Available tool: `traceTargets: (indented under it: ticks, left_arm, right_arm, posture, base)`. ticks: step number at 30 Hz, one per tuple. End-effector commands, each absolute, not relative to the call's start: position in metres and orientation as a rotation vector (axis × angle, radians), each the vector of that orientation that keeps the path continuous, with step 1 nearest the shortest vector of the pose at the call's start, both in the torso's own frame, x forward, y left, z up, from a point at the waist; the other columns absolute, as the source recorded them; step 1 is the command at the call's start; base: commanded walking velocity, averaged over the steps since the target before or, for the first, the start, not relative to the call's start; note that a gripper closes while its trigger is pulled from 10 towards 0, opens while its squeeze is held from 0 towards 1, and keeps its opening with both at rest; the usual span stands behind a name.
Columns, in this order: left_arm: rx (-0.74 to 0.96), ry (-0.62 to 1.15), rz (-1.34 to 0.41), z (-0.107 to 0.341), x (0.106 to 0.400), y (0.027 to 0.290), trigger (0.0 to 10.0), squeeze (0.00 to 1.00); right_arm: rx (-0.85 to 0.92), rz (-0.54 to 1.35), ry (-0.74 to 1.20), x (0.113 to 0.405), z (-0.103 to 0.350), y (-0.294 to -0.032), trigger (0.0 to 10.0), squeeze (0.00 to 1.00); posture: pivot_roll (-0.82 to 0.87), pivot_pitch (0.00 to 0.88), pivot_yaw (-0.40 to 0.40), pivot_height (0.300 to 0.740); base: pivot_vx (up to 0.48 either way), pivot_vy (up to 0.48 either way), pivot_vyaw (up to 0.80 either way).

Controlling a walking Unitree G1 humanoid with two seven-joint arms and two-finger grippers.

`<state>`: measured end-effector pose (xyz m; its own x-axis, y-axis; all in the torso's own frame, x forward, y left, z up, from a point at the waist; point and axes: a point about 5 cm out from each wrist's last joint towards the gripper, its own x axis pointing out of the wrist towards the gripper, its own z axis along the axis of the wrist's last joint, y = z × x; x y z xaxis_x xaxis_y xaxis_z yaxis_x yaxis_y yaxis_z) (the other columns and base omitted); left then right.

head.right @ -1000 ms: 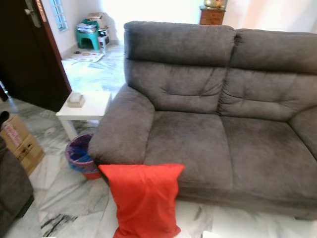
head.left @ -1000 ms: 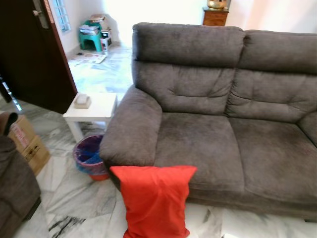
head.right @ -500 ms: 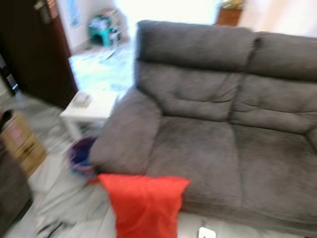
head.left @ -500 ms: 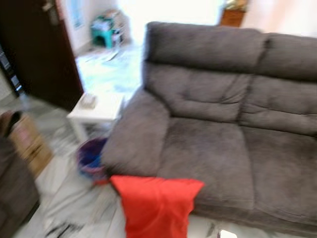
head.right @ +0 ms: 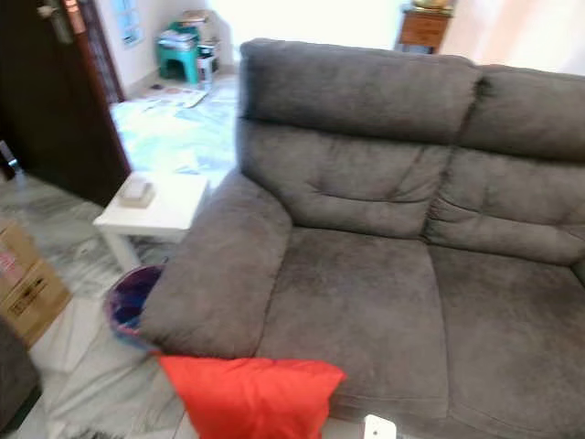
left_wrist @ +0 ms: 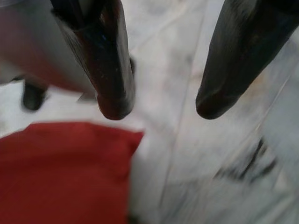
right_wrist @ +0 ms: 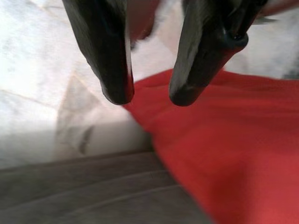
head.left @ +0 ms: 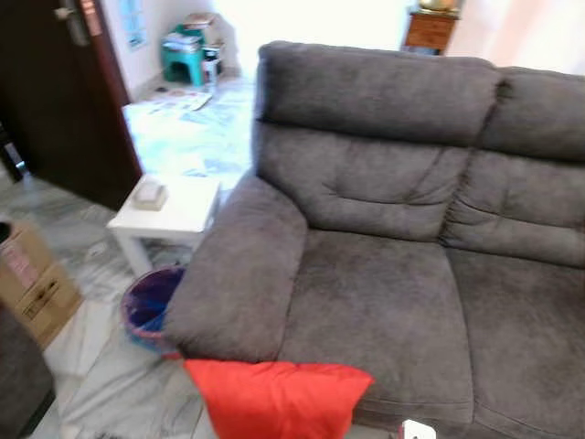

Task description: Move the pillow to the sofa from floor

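Compared with a second ago, the head camera is sitting closer to the sofa [head.left: 384, 274] and aiming about as high as before, so the red pillow [head.left: 274, 402] is now showing just its upper part at the lower edge of both eye views; this is a shift of the camera, not of the pillow. The pillow is standing on the marble floor [head.left: 101, 366], leaning against the sofa front below the left armrest [head.left: 242, 274], so the robot appears to be closing in for the pick-up, with the lift not yet begun. In the left wrist view the left gripper [left_wrist: 159, 105] is hanging over the floor beside one pillow corner, its fingers spread wide and holding nothing. In the right wrist view the right gripper [right_wrist: 149, 95] is hovering above the pillow's edge near the sofa base, its fingers narrowly parted and empty. Beside the armrest a blue bin [head.left: 151, 306], a white side table [head.left: 174, 210] and a cardboard box [head.left: 32, 288] are crowding the left side; the seat cushions are lying free of objects.
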<state>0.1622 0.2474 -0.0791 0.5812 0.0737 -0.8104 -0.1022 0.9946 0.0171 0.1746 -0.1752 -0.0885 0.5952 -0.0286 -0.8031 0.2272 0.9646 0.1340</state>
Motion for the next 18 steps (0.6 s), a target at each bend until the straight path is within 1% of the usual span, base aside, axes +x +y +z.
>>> traceTargets:
  ticks: [1, 6, 8, 11, 15, 18]
  left_arm:
    - [-0.035, 1.011, 0.102, -0.087, 0.144, 0.248, 10.0, 0.00]
    - [-0.029, 1.005, 0.105, -0.084, 0.148, 0.253, 10.0, 0.00]
    - [-0.025, 1.004, 0.101, -0.083, 0.149, 0.253, 10.0, 0.00]
    - [-0.012, 0.995, 0.080, -0.083, 0.154, 0.247, 10.0, 0.00]
    - [0.002, 0.971, 0.067, -0.082, 0.162, 0.241, 10.0, 0.00]
    - [0.084, 0.874, 0.024, -0.073, 0.185, 0.229, 10.0, 0.00]
  right_arm:
    - [0.231, -0.143, 0.925, 0.172, -0.090, -0.173, 10.0, 0.00]
    - [0.239, -0.148, 0.926, 0.172, -0.090, -0.172, 10.0, 0.00]
    - [0.241, -0.147, 0.926, 0.172, -0.090, -0.172, 10.0, 0.00]
    - [0.276, -0.179, 0.920, 0.171, -0.090, -0.173, 10.0, 0.00]
    - [0.280, -0.182, 0.914, 0.171, -0.090, -0.173, 10.0, 0.00]
    - [0.297, -0.189, 0.866, 0.179, -0.086, -0.175, 10.0, 0.00]
  posture:
    - [0.11, 0.035, -0.011, 0.740]
    - [0.12, 0.035, -0.008, 0.740]
    - [0.12, 0.034, -0.009, 0.740]
    - [0.12, 0.034, -0.007, 0.740]
    - [0.12, 0.035, -0.007, 0.740]
    - [0.12, 0.037, -0.004, 0.740]
  base:
    - [0.000, 0.000, 0.45]
    - [0.000, 0.000, 0.73]
    - [0.000, 0.000, 0.52]
    - [0.000, 0.000, 0.00]
    - [0.000, 0.000, 0.00]
    - [0.000, 0.000, 0.00]
